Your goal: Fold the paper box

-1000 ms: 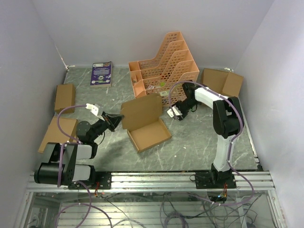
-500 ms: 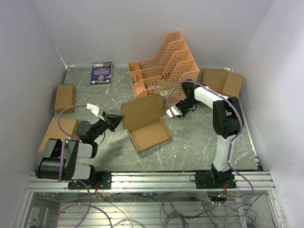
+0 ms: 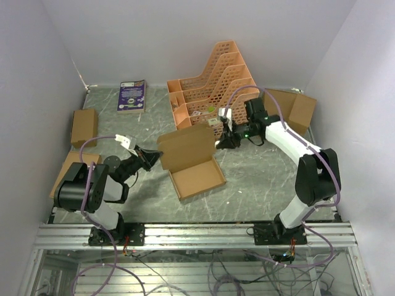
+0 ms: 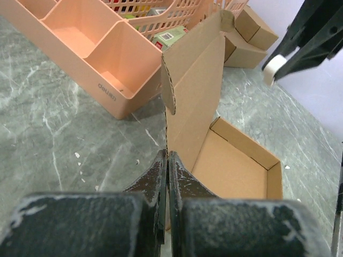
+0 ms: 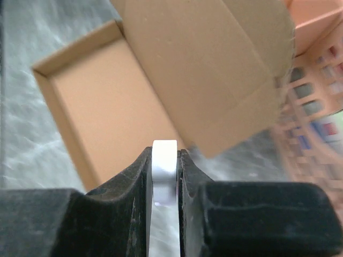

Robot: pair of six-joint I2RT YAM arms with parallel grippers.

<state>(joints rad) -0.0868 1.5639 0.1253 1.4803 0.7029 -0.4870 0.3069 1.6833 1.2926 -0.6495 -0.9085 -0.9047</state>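
Observation:
The paper box is a shallow brown tray with its lid standing upright along the far side. My left gripper is shut on the lid's left edge; in the left wrist view the fingers pinch the cardboard edge, with the tray to the right. My right gripper hovers by the lid's right end, shut on a thin white object, which also shows in the left wrist view. The right wrist view looks down on the tray and lid.
An orange lattice file rack stands right behind the lid. A purple book lies at the back left. Other ready-made brown boxes lie at the left, under my left arm and at the back right.
My right arm has risen and stretched out, with its elbow swung right and its gripper now by the lid's right end. The box has shifted slightly right. My left gripper keeps its hold.

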